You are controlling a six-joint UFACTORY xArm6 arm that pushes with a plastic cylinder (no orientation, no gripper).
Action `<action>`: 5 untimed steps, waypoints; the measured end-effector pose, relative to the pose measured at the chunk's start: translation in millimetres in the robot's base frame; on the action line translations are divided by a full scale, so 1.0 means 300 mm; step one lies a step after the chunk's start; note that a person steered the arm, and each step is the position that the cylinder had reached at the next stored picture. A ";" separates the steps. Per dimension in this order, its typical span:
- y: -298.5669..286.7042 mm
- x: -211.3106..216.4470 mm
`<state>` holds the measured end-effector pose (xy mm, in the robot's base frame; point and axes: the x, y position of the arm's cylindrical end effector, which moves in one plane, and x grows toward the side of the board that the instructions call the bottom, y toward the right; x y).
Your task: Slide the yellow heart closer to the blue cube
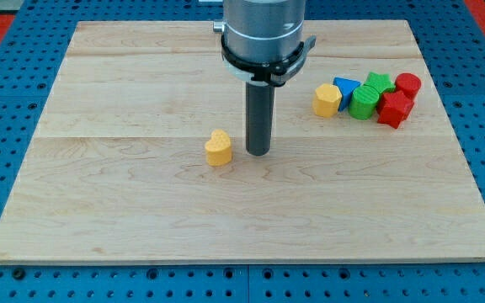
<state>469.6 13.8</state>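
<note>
The yellow heart [218,148] lies near the middle of the wooden board [141,210]. My tip [258,154] rests on the board just to the heart's right, a small gap apart from it. The blue block [344,87] lies at the view's upper right inside a cluster of blocks, partly hidden by its neighbours; its shape looks wedge-like from here. The rod hangs from a grey cylinder at the view's top centre.
The cluster at the upper right also holds a yellow block [327,99], a green block [364,102], a green star-like block [380,82], a red block [393,108] and a red cylinder [408,84]. A blue pegboard [7,109] surrounds the board.
</note>
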 end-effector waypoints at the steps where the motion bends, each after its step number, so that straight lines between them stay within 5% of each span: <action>1: -0.055 0.052; 5: -0.270 0.038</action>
<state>481.0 -67.1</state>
